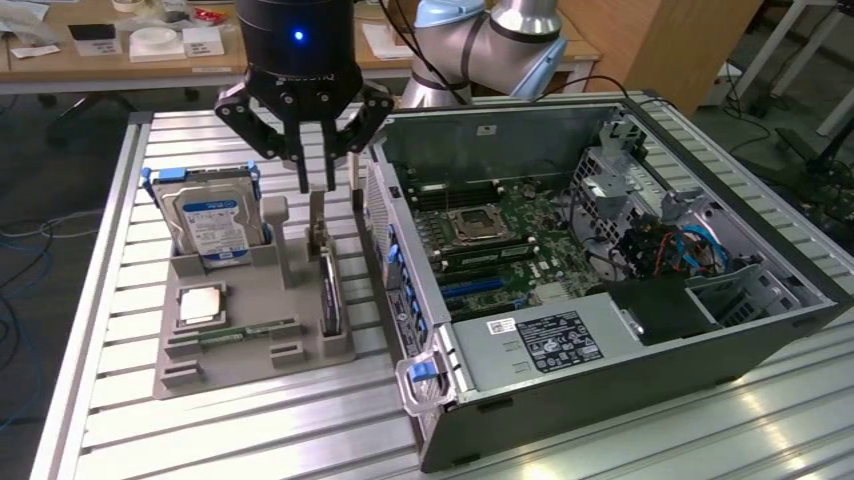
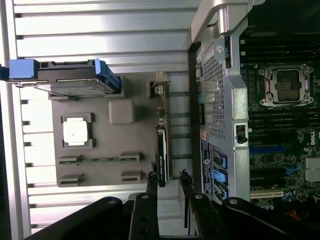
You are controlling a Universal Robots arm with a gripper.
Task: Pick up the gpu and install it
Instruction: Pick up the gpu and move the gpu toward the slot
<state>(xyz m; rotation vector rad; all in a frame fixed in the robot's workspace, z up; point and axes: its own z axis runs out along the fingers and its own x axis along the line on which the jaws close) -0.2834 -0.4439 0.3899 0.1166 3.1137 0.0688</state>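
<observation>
The gpu [image 1: 330, 290] is a thin black card standing on edge in a slot of the grey holder [image 1: 267, 352], its silver bracket pointing up at the far end. My gripper [image 1: 330, 180] hangs just above that bracket, open, with nothing between its fingers. In the wrist view the gpu [image 2: 162, 150] runs straight toward the gripper [image 2: 168, 177], and the two dark fingertips [image 2: 152, 178] sit one on each side of the card's line. I see no contact with the card.
The holder also carries a silver hard drive [image 1: 214, 222] in blue rails, a processor chip [image 1: 200, 303] and a green memory stick [image 1: 247, 330]. The open computer case [image 1: 747, 300] lies to the exterior view's right, its motherboard [image 1: 487, 250] exposed. All of it rests on a slatted aluminium table [image 1: 120, 300].
</observation>
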